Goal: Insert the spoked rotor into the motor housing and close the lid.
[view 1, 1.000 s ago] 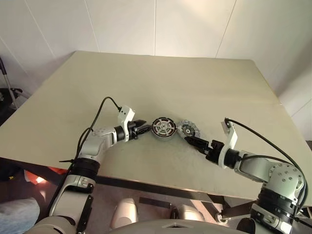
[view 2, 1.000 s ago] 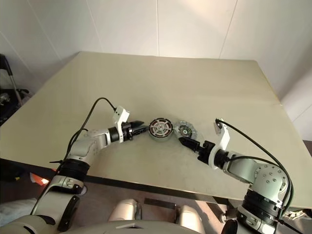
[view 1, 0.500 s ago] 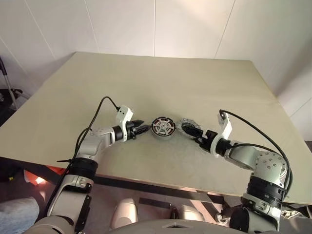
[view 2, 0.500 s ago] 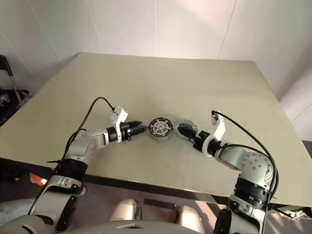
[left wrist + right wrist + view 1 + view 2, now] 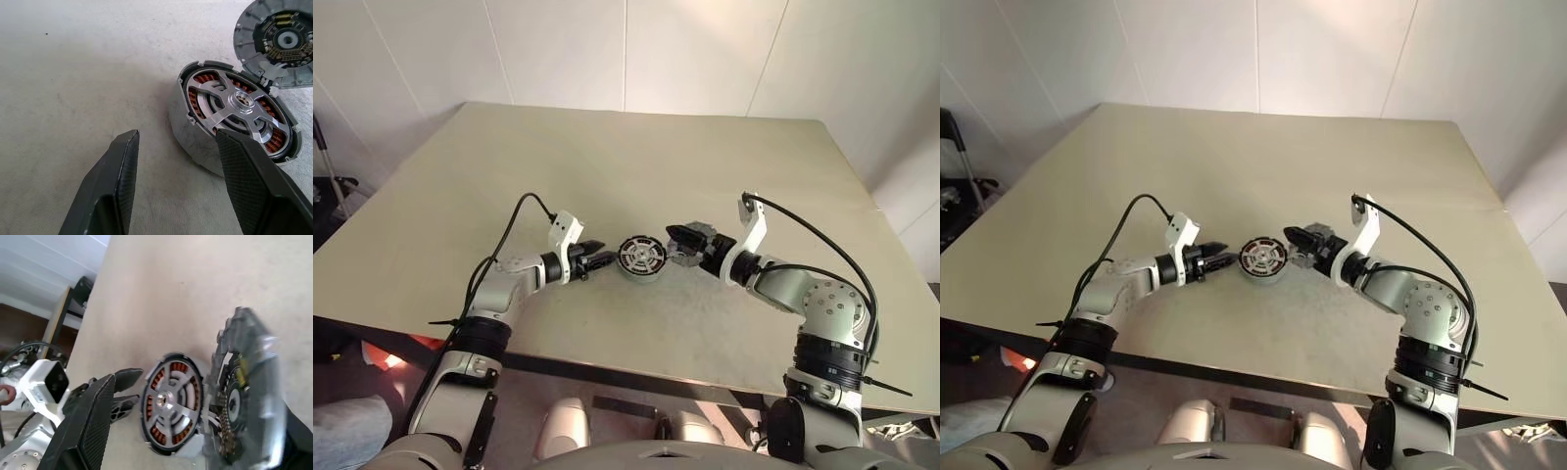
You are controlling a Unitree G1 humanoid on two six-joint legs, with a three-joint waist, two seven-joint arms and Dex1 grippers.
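The motor housing (image 5: 641,258) sits on the table, its silver-grey wall (image 5: 188,132) ringed inside with copper windings. The spoked rotor (image 5: 242,104) lies seated in it, pale spokes around a small hub. The lid (image 5: 244,396), a grey ribbed disc with a dark centre, is joined to the housing's right edge and stands tipped up. My right gripper (image 5: 683,240) is open, one finger on each side of the lid. My left gripper (image 5: 602,260) hangs just left of the housing, open, with nothing between its fingers (image 5: 120,181).
The beige table (image 5: 636,166) stretches wide behind and to both sides of the parts. Its front edge (image 5: 607,362) runs close below my arms. A dark stand (image 5: 325,186) is on the floor beyond the table's left side.
My right gripper has swung forward and to the left up to the lid, and the lid has tipped up from lying flat. The left arm has kept still.
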